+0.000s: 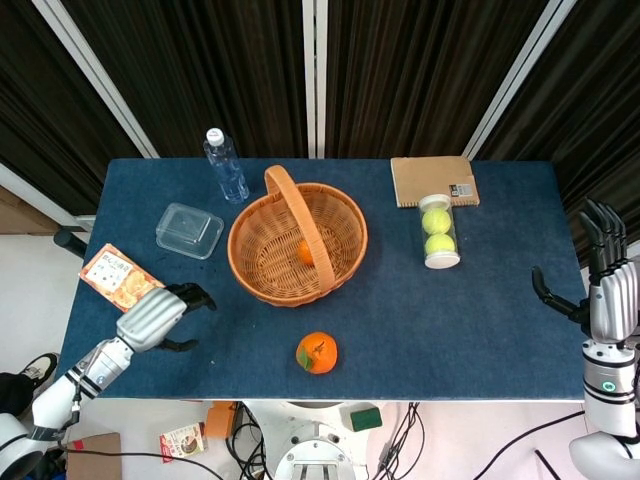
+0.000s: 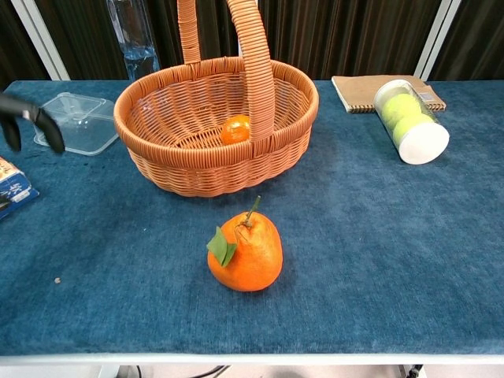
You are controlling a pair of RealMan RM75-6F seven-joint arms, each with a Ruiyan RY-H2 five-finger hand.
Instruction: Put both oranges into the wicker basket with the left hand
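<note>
One small orange (image 1: 304, 251) (image 2: 235, 129) lies inside the wicker basket (image 1: 262, 285) (image 2: 201, 169), partly behind its handle. A larger orange with a stem and leaf (image 1: 316, 352) (image 2: 246, 251) sits on the blue table in front of the basket. My left hand (image 1: 161, 314) hovers empty at the front left of the table, well left of the basket, fingers curved and apart; only its dark fingertips (image 2: 31, 124) show at the chest view's left edge. My right hand (image 1: 603, 282) stands upright past the table's right edge, fingers spread, holding nothing.
A clear plastic container (image 1: 189, 229) (image 2: 75, 121), a water bottle (image 1: 226, 166) and a snack box (image 1: 122, 280) lie on the left side. A notebook (image 1: 433, 181) and a tube of tennis balls (image 1: 437, 231) (image 2: 408, 120) are at the right.
</note>
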